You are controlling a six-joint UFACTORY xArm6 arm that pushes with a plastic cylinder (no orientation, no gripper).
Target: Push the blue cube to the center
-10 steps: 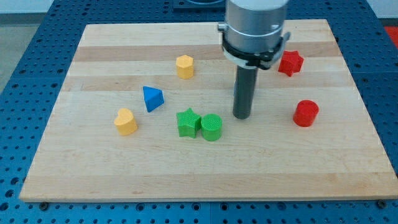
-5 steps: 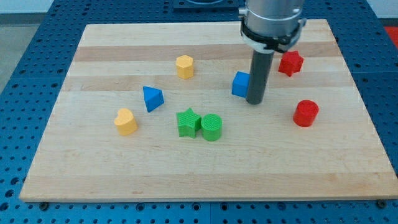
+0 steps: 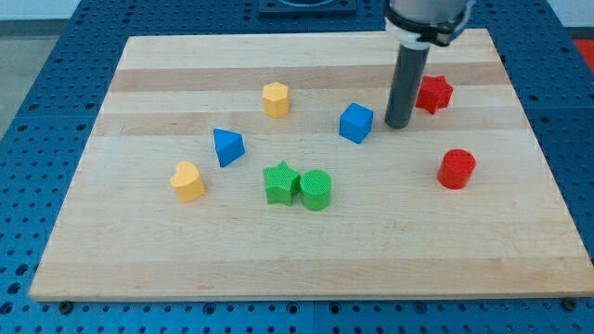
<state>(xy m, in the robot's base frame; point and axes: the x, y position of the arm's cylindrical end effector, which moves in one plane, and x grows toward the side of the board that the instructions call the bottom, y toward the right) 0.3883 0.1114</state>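
Observation:
The blue cube (image 3: 355, 122) sits on the wooden board (image 3: 186, 241), a little right of and above the board's middle. My tip (image 3: 399, 124) rests on the board just to the cube's right, with a small gap between them. The rod rises straight up to the arm at the view's top. A red star (image 3: 434, 94) lies just right of the rod.
A blue triangular block (image 3: 227, 147) and a yellow heart (image 3: 187, 181) lie at the left. A yellow hexagon (image 3: 276, 98) is at upper middle. A green star (image 3: 280, 183) and green cylinder (image 3: 316, 190) touch below centre. A red cylinder (image 3: 456, 169) is at right.
My tip has moved up and to the right, from below the blue cube to its right side. The cube, hidden behind the rod before, now shows fully. It has shifted slightly left and turned; the other blocks have not moved.

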